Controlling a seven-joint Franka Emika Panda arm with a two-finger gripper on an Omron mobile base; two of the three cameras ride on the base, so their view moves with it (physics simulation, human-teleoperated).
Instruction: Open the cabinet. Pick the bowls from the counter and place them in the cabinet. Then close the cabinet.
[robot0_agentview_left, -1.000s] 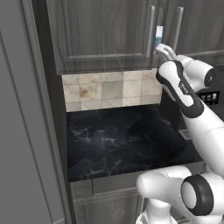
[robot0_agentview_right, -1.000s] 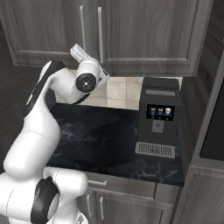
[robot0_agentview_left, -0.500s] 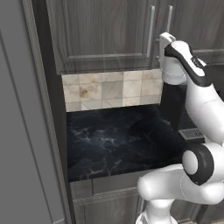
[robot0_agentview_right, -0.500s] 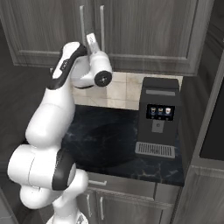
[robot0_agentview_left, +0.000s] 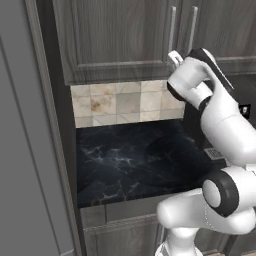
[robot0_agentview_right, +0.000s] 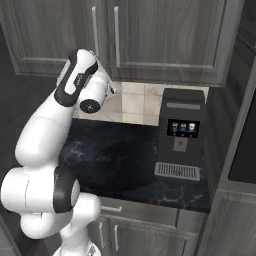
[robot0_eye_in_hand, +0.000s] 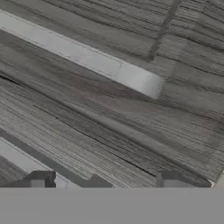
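The cabinet (robot0_agentview_left: 125, 40) fills the top of the picture, both panelled doors flat and closed, and the opening step is already done. Below it runs the beige tiled backsplash (robot0_agentview_left: 125, 102), and under that the black veined surface (robot0_agentview_left: 135, 160). I can spot no bowls on the stretch of it on show. Over on the right of the right base view stands a dark coffee machine (robot0_agentview_right: 182, 135), tucked against the tall side panel and well apart from the arm.

The white arm (robot0_agentview_right: 45, 135) reaches up from the base, elbow bent high, wrist lifted to the foot of the doors. That lift makes sense: the two silver bar handles (robot0_agentview_right: 94, 27) sit side by side at the seam, and the hand (robot0_eye_in_hand: 103, 181) had to get up there to push the doors shut.

From the hand view, the camera is pressed right up to the wood grain, one silver bar (robot0_eye_in_hand: 87, 59) crossing the picture above the two dark fingertips (robot0_eye_in_hand: 41, 180). The tips stand spread, with nothing between them: an open hand, near the handle but, I judge, not round it.
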